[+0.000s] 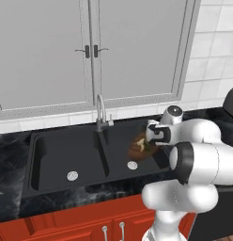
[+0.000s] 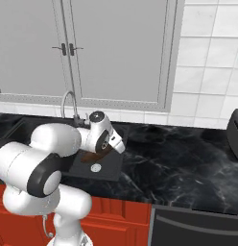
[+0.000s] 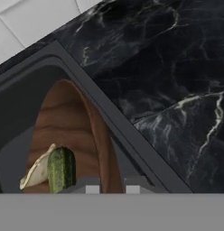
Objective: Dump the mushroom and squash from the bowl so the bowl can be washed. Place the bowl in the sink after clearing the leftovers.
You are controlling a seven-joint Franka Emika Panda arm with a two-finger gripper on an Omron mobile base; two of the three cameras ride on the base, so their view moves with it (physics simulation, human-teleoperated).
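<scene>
**Inspector:** Report the gripper's condition.

**Assistant:** In the hand view the gripper [image 3: 112, 189] has its jaws drawn close together, pinched on the rim of the bowl [image 3: 71, 131]. The fingertips [image 3: 92, 188] sit at the bowl's near edge.

**Inspector:** Position of the bowl?

**Assistant:** It is held tilted over the right basin of the sink [image 1: 66, 155], above the round silver drain [image 1: 132, 165]. From the left base view the bowl [image 1: 138, 147] appears as a dark-brown disc just left of the gripper; whether it touches the basin wall, I cannot tell.

**Inspector:** Contents?

**Assistant:** Both leftovers are in the bowl. The squash [image 3: 61, 169], dark green, lies against the low part of the wooden surface, and the mushroom [image 3: 37, 170], pale cream, touches its left side in the hand view.

**Inspector:** Surroundings?

**Assistant:** The curved chrome faucet [image 1: 101, 113] stands behind the divider between the basins. Black marble countertop [image 2: 178, 163] extends to the right of the sink. Grey cabinet doors [image 1: 90, 52] hang above, red cabinets [image 1: 81, 226] sit below.
</scene>
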